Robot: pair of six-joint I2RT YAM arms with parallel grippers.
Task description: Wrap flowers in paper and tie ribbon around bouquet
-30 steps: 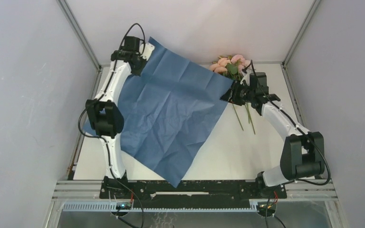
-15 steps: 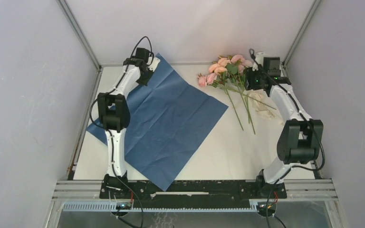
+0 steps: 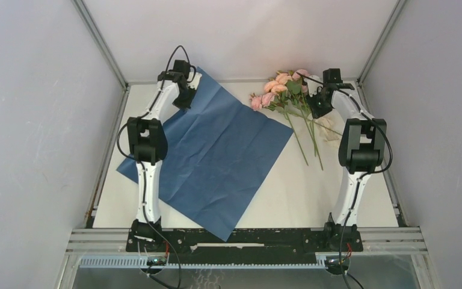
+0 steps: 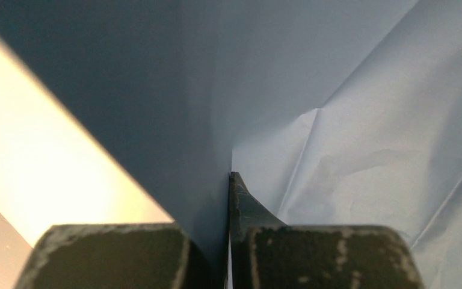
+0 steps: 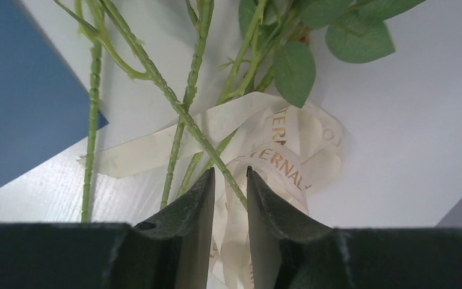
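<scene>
Left gripper [image 4: 228, 205]: jaws pressed together on an edge of the paper [image 3: 216, 156], which rises as a thin fold between the two fingers, darker blue on one side of the fold and lighter blue on the other. In the overhead view this grip is on the sheet's far left edge; from there the paper spreads flat and creased across the left half of the table [image 3: 289, 192], one corner reaching the near edge. Right gripper [image 5: 230, 180]: jaws a narrow gap apart and closed on nothing, poised just above the green stems [image 5: 156, 78], one of which runs slantwise under the gap; whether a finger touches it cannot be told. The cream ribbon [image 5: 289, 144], printed with letters, lies looped beneath the stems and shows through the gap. The flowers [image 3: 283, 84] lie at the far right of the table, blooms toward the back wall, stems pointing to the near side, just beside the paper's right corner.
</scene>
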